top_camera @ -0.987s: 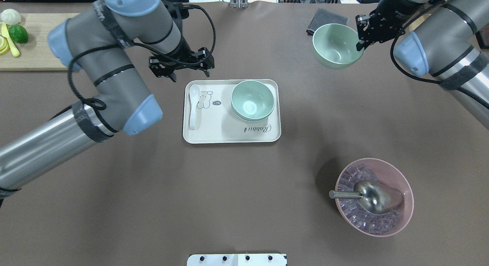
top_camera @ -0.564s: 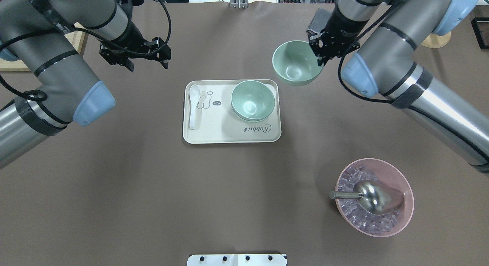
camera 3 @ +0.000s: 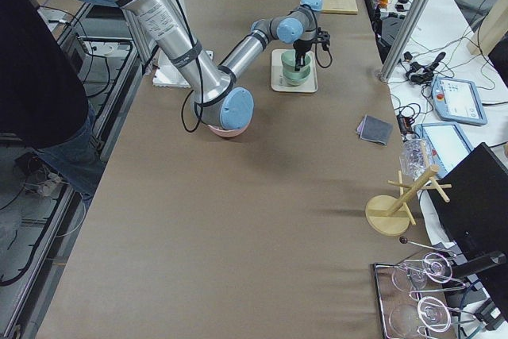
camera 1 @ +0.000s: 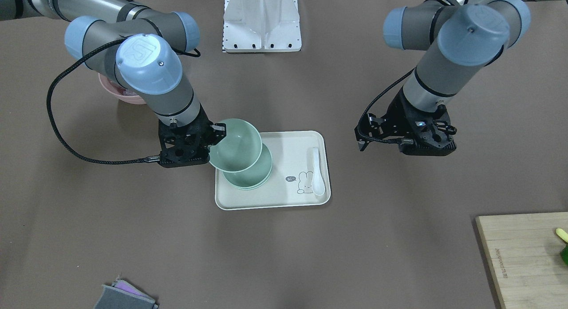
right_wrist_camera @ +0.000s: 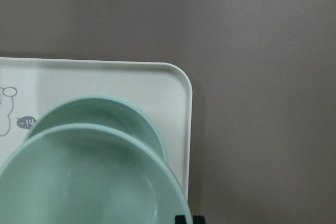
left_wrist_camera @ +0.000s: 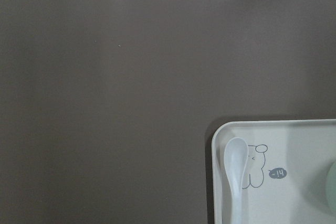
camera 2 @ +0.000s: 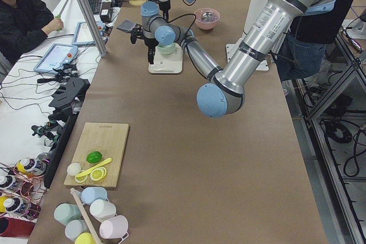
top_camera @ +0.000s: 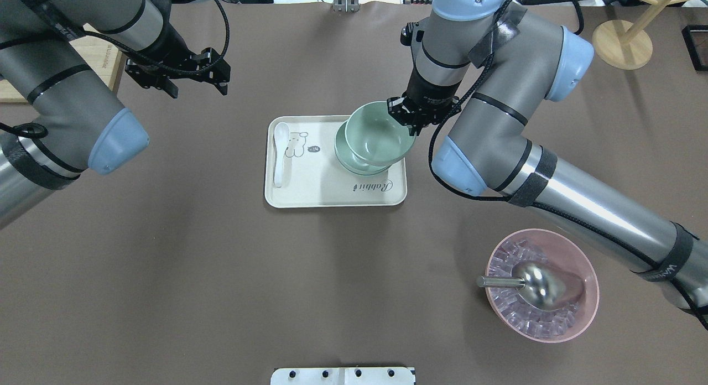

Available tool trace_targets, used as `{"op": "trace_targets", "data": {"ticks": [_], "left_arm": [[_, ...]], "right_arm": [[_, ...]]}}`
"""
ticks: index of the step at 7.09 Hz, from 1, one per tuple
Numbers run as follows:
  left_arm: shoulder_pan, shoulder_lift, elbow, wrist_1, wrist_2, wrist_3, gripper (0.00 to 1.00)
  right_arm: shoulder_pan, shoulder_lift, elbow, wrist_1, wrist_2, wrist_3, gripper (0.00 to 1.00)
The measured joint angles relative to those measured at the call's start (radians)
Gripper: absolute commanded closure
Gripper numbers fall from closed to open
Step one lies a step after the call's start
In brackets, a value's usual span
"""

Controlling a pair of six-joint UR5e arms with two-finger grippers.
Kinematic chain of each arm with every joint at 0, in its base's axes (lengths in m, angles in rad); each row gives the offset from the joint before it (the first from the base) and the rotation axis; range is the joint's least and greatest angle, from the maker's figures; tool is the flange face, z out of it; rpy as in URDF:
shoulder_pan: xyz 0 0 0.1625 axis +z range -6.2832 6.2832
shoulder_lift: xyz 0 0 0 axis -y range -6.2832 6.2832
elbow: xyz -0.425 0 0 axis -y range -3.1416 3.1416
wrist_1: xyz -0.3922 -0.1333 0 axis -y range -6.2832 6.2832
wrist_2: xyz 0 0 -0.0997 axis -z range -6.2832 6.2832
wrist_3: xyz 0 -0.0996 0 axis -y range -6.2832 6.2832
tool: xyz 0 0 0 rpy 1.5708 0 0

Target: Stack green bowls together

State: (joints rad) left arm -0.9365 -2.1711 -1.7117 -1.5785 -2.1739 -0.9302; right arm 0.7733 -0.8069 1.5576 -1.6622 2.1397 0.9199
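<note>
My right gripper is shut on the rim of one green bowl and holds it tilted, just above and partly over the other green bowls. Those sit nested on the right side of the cream tray. The front view shows the same: right gripper, held bowl, nested bowls. In the right wrist view the held bowl overlaps the lower bowl. My left gripper is open and empty, off the tray's far left corner.
A white spoon lies on the tray's left side. A pink bowl with ice and a metal scoop stands at the near right. A cutting board, a grey cloth and a wooden stand lie at the edges.
My right gripper has carried the green bowl left and nearer, from the far right to over the nested bowls. My left gripper has drawn away from the tray to the far left.
</note>
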Motion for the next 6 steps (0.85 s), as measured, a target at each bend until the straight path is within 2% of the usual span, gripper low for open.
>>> {"op": "trace_targets", "data": {"ticks": [3, 6], "left_arm": [[0.003, 0.0, 0.011, -0.001, -0.001, -0.001, 0.02], [0.005, 0.0, 0.019, -0.005, -0.001, -0.001, 0.02]], "right_arm": [[-0.005, 0.003, -0.056, 0.087, -0.005, 0.044, 1.0], [-0.009, 0.004, -0.067, 0.107, -0.006, 0.057, 1.0]]}}
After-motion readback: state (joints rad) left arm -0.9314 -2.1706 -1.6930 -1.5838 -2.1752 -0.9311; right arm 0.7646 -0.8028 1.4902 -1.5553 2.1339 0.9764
